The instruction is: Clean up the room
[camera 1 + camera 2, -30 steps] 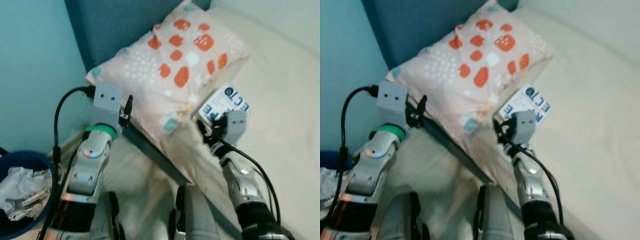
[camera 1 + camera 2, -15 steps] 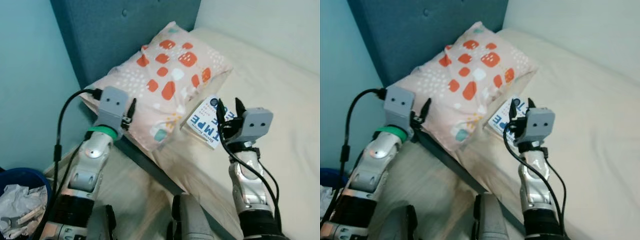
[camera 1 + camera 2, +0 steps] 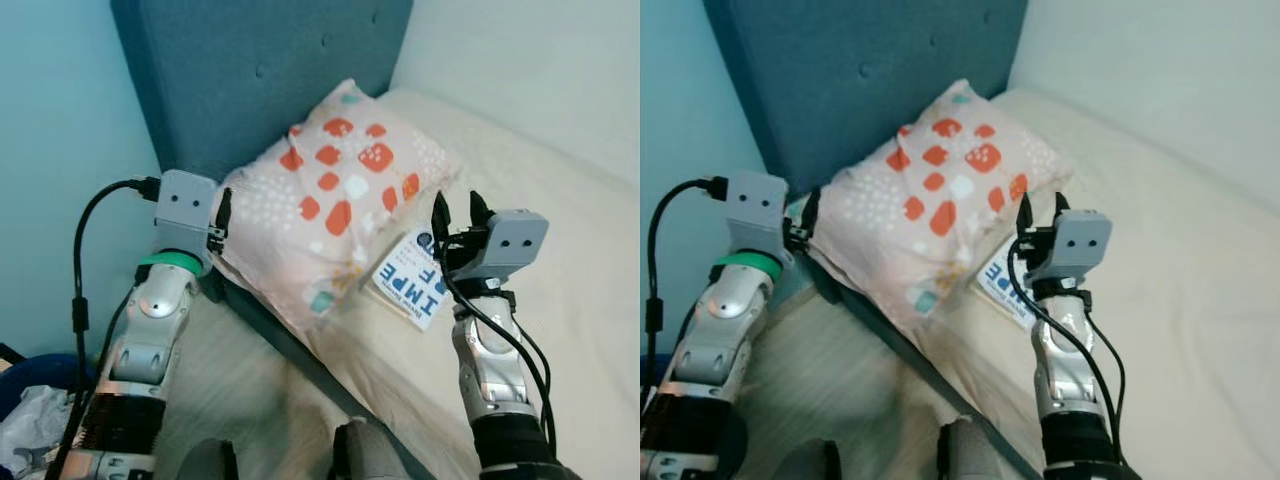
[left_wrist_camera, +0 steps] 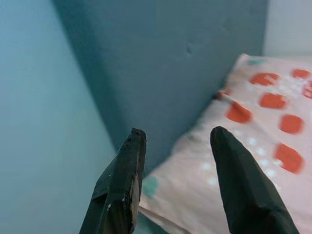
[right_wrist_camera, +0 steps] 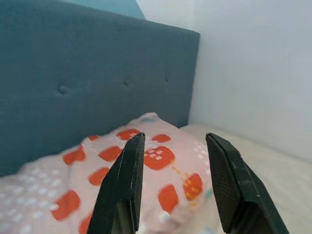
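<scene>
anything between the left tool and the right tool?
Yes, in the left eye view: the patterned pillow fills most of the stretch between the left tool and the right tool, with the book beside it.

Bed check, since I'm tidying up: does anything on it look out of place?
Yes. A book lies on the sheet, beside the spotted pillow, which sits crooked against the headboard.
</scene>
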Available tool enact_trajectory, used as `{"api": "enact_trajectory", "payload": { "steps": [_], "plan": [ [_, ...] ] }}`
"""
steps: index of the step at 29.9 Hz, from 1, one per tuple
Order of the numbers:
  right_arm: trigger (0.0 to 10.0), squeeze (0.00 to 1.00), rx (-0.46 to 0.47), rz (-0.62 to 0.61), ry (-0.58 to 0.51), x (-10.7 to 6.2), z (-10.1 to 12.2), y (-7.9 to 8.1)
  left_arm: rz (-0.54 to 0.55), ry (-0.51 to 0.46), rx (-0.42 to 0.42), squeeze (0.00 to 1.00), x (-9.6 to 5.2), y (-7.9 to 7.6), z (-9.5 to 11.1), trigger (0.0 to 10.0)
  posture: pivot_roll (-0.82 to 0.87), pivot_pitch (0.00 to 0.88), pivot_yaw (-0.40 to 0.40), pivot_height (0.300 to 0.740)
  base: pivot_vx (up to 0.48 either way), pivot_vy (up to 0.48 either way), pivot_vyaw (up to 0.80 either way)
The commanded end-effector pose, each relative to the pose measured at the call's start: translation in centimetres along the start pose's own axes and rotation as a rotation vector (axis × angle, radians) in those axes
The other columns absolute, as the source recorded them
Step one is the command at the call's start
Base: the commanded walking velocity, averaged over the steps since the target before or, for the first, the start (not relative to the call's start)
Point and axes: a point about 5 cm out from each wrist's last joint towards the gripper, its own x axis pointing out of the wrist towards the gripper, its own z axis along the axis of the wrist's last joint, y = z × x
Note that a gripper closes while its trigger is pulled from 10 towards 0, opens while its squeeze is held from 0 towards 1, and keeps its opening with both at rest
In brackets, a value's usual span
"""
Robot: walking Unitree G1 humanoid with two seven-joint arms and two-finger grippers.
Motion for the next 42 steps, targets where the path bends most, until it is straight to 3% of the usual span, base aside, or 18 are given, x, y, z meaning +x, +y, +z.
{"api": "enact_trajectory", "payload": {
  "steps": [1,6,16,27,42],
  "plan": [
    [10.0,0.00,0.019,0.006,0.040,-0.5,-0.6,0.0,0.027,0.000,0.002,0.00,0.1,0.3,-0.1,10.0,-0.03,0.017,-0.029,0.710,0.000,0.000,0.00],
    [10.0,0.00,0.019,0.008,0.045,-0.5,-0.7,0.0,0.027,-0.002,-0.002,0.00,0.1,0.1,0.0,10.0,-0.03,0.015,-0.029,0.715,0.000,0.000,0.00],
    [10.0,0.00,0.008,-0.031,0.067,-0.7,-1.0,-0.4,-0.046,-0.004,-0.051,0.00,0.1,-2.8,0.0,10.0,-0.06,0.020,-0.016,0.740,0.000,0.000,0.00],
    [10.0,0.00,0.018,-0.030,0.071,-1.1,-1.2,-0.1,-0.083,-0.008,-0.048,0.00,0.0,-3.5,0.2,10.0,-0.06,0.029,-0.009,0.740,0.000,0.000,0.00],
    [10.0,0.00,0.028,-0.027,0.081,-1.3,-1.4,0.5,-0.099,-0.019,-0.034,0.00,-0.2,-3.7,0.2,10.0,-0.06,0.036,-0.009,0.740,0.000,-0.425,0.00]
  ]
}}
